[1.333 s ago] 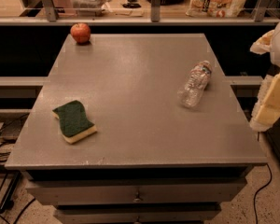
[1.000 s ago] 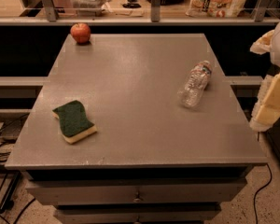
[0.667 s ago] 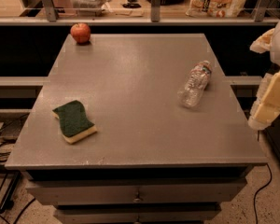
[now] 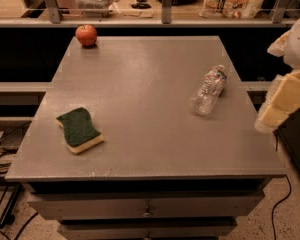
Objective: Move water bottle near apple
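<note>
The water bottle (image 4: 209, 90) lies on its side on the right part of the grey table (image 4: 140, 84), with its white cap pointing to the far right. The apple (image 4: 86, 35) stands at the table's far left corner, well apart from the bottle. My gripper (image 4: 279, 106) hangs at the right edge of the view, beyond the table's right edge, to the right of the bottle and not touching it. It holds nothing that I can see.
A green-and-yellow sponge (image 4: 79, 129) lies on the table's front left. A railed shelf (image 4: 162, 6) with packages runs behind the table. Drawers (image 4: 147, 211) sit under the tabletop, and cables lie on the floor at the left.
</note>
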`<state>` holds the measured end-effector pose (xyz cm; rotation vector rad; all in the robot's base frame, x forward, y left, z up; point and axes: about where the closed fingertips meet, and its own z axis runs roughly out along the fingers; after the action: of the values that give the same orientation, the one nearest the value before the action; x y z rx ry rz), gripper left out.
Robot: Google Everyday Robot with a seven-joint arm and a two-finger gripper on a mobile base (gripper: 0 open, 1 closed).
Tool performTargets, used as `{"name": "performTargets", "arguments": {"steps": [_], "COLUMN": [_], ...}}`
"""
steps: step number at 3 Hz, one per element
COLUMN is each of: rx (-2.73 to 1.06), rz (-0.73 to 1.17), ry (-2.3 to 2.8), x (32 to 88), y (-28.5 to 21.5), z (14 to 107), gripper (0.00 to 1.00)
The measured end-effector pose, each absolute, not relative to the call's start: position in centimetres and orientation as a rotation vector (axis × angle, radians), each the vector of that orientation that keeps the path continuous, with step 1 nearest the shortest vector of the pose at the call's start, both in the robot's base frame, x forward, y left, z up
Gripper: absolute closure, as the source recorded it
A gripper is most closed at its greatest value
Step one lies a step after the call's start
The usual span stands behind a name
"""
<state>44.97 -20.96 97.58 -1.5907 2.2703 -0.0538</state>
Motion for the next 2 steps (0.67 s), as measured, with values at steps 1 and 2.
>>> {"name": "performTargets", "arguments": {"steps": [1,2], "rx": [-1.435,-1.435], "rz": [-0.029,-0.029], "ry": [2.337,2.337], "x": [45.52,45.51], "y": [-20.65,-20.65], "z": [97.89,97.89], "gripper": [0.0,0.0]}}
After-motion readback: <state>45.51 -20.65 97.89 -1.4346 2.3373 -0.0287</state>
